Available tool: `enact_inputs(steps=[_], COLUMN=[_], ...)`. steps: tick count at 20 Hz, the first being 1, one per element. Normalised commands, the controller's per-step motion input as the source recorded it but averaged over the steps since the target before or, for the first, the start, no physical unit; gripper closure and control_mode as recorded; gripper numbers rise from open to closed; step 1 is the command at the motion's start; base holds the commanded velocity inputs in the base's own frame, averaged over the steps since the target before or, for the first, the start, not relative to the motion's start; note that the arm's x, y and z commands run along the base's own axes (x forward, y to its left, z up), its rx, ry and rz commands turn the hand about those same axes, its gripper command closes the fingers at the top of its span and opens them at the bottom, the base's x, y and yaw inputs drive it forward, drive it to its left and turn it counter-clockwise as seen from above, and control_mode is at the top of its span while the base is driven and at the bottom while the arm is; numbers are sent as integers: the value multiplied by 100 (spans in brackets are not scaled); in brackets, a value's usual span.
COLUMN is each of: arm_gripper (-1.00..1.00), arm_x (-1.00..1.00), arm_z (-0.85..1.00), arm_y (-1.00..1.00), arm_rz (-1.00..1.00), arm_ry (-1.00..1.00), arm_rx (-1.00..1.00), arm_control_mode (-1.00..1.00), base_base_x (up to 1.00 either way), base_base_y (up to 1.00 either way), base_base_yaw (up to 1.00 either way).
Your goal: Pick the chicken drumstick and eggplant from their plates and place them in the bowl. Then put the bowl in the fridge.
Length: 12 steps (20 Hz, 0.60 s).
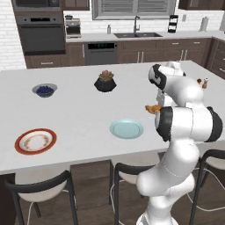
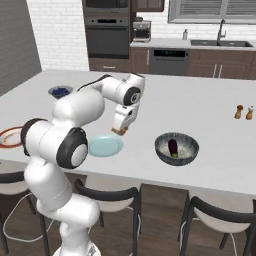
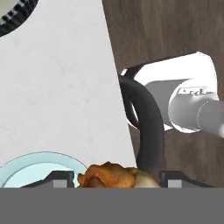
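my gripper (image 2: 120, 131) hangs above the counter (image 2: 200, 107), jaws set wide and clamped on the drumstick (image 3: 114, 176), which sits between my fingertips (image 3: 61, 178) in the hand view. from the right, the golden lump shows just under my hand, lifted off the blue-green plate (image 2: 106, 145), which lies just below and a little to my left. the bowl (image 2: 176, 148) stands to my right on the counter, well apart, with the eggplant (image 2: 173, 146) lying inside it. from the left my own arm covers the bowl, but the drumstick pokes out past it, near the blue-green plate; that view also gives the red-rimmed plate (image 1: 35, 141), bare, far off to my left. the hand view catches the bowl's rim at its top corner.
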Motion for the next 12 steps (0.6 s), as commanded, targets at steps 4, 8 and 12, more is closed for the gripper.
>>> enact_inputs(steps=[4,8,12], arm_gripper=[100,100,100], arm_x=[37,56,33], arm_z=[-12,-36,-48], arm_y=[-100,-100,-98], arm_rz=[-21,-2,27], arm_ry=[10,2,0], arm_rx=[8,1,0], arm_control_mode=[-100,-100,-100], base_base_x=[0,0,0], base_base_y=[0,0,0], base_base_yaw=[0,0,0])
